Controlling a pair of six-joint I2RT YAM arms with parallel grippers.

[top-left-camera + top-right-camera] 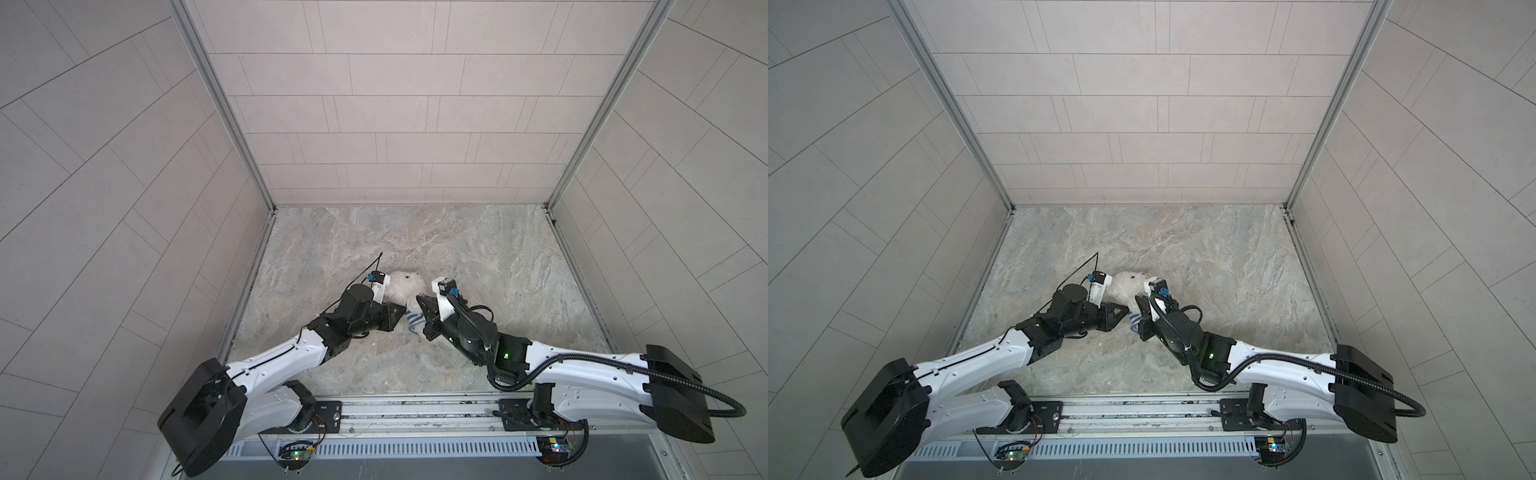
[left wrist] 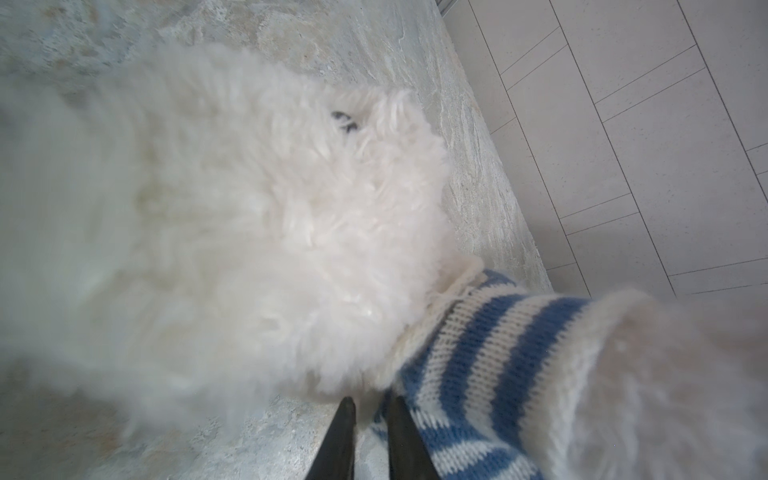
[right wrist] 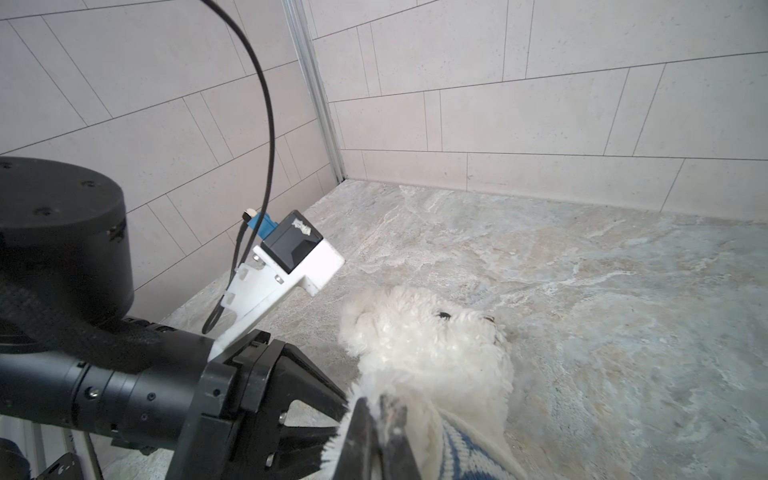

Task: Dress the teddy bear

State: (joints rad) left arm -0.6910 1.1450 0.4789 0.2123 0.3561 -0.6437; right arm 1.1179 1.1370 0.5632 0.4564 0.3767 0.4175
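Teddy bear (image 1: 401,286) on tabletop (image 1: 457,257), striped shirt (image 1: 413,321) on body.
R gripper (image 3: 379,419) clamped on bear's arm; L gripper (image 2: 371,419) nearly closed at shirt hem, grip unclear.

The left arm (image 1: 282,357) and right arm (image 1: 582,382) have white shells, black joints and boxy black elbow housings (image 1: 203,411). A corrugated black hose (image 1: 727,400) follows the right; a thin black cable (image 3: 268,104) and blue plug (image 3: 262,224) meet the left's white camera bracket (image 3: 291,278). The left tool (image 3: 338,422) is black, wedge-fingered.

The teddy bear (image 2: 208,208) blurs up close; the striped shirt (image 2: 478,374) runs off-frame.
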